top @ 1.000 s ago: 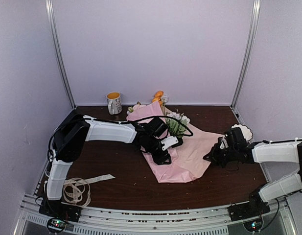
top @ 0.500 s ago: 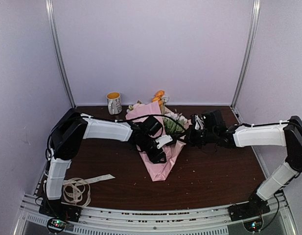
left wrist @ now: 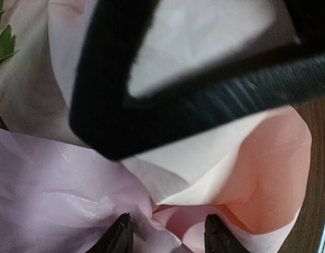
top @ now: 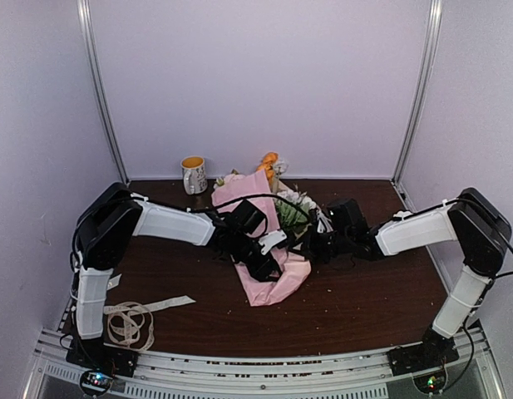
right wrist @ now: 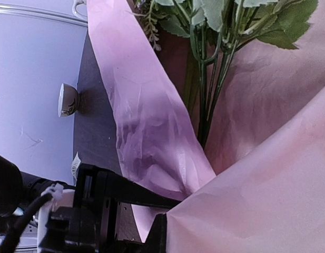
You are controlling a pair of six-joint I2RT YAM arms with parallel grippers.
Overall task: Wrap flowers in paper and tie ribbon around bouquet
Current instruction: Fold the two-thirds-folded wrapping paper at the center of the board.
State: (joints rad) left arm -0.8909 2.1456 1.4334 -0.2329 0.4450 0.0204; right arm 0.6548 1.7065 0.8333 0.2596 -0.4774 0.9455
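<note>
While both arms reached inward over the dark table, the paper lay at mid-table as a crumpled pink fold, wrapped partly round the flowers. The orange blooms pointed toward the back wall. The green stems ran down into the fold, as the right wrist view confirmed. The left gripper sat on top of the paper, reaching in from the left side. Its fingertips stood part-way apart with paper beneath and between them; whether they pinched it could not be told. The right gripper met the paper's right edge with its jaws closed tight on the sheet, which rose across its own camera. The ribbon lay loosely coiled near the left arm's base, well apart from the paper. A mug stood by the back wall, just left of the blooms.
</note>
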